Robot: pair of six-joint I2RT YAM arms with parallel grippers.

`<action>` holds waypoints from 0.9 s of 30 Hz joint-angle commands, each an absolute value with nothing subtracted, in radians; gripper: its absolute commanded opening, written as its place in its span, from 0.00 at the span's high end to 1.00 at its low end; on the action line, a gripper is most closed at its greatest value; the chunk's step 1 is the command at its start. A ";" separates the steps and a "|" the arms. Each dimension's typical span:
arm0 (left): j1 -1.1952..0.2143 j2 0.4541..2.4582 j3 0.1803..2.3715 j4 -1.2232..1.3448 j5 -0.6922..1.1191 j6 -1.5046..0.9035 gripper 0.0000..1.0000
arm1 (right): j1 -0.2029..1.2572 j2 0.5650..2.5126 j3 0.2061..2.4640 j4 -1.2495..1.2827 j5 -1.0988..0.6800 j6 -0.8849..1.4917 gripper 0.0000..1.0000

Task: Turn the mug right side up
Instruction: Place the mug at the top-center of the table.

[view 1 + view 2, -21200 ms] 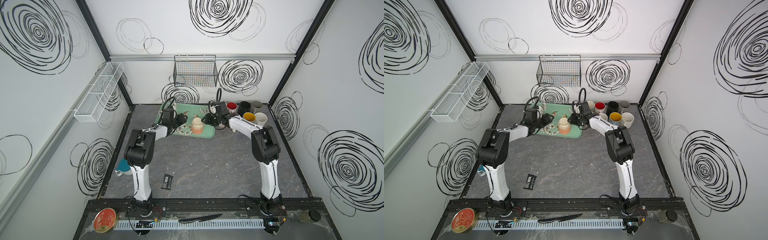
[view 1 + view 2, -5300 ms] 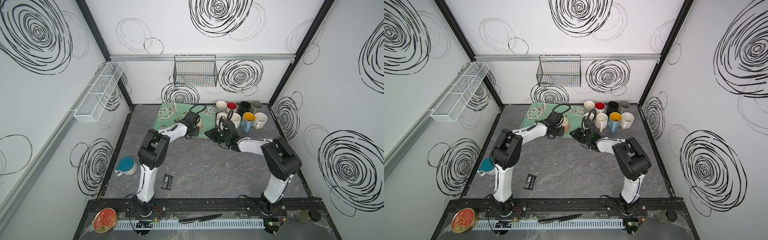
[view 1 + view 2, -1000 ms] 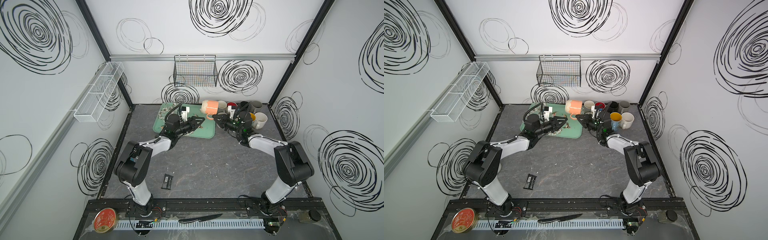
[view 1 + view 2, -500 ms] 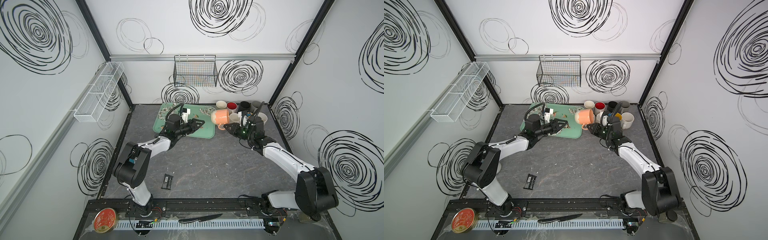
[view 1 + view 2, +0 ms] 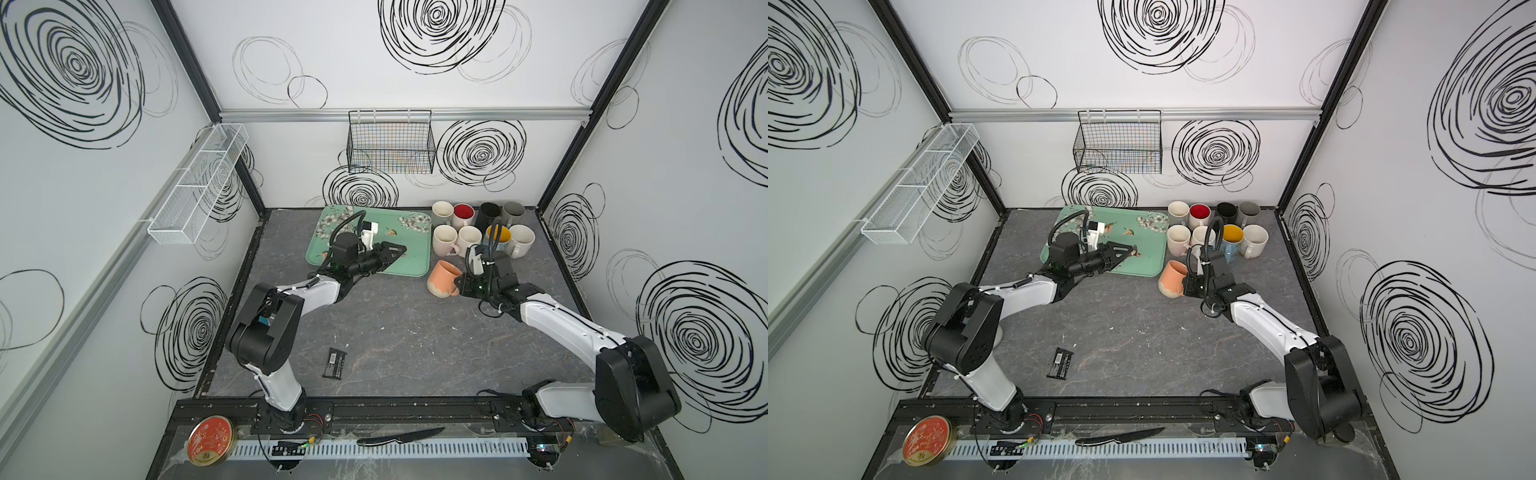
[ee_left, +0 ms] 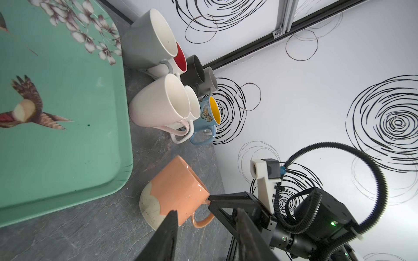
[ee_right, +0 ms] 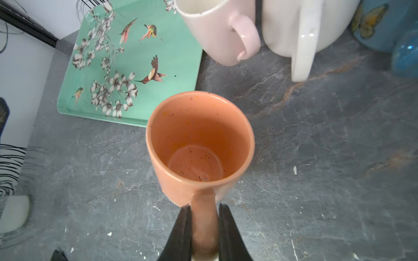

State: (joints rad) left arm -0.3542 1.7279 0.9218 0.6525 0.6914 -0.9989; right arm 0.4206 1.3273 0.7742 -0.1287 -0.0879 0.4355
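top views: peach-orange ceramic mug with a cream base (image 5: 444,279) (image 5: 1173,279) is over the dark grey marbled bench (image 5: 395,332), just off the corner of the mint-green bird-and-flower tray (image 5: 411,262) (image 5: 1150,262) on the right arm's side, apart from the tray edge. mouth faces up, body somewhat tilted. right hand (image 5: 459,286) (image 5: 1185,286) meets the mug on the side away from the tray. left hand (image 5: 403,249) (image 5: 1133,250) hangs over the tray, nothing in it. a cluster of upright mugs (image 5: 469,237) stands beyond the tray's right edge.

left wrist view: the mug (image 6: 176,196) is beside the tray's rounded corner (image 6: 67,135), tilted, cream base lowest. cannot tell whether the base touches the bench. right hand (image 6: 209,202) is clenched on the handle. the left hand's own fingers (image 6: 169,232) stand apart, released, gripping nothing.

right wrist view: looking into the mug's open mouth (image 7: 199,144), inside bare apart from dark specks. both fingers of the right hand (image 7: 204,206) press the handle from either side. the tray (image 7: 181,56) lies past the mug's rim.
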 commanded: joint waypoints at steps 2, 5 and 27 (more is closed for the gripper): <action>-0.336 1.729 0.922 0.685 0.703 -0.977 0.54 | 0.469 1.365 0.845 -0.154 0.075 0.344 1.00; -0.335 1.720 0.926 0.640 0.693 -0.943 0.54 | 0.523 1.391 0.872 -0.184 0.161 0.307 1.00; -0.371 1.749 0.951 0.471 0.666 -0.844 0.53 | 0.614 1.565 0.958 -0.325 0.437 0.276 1.00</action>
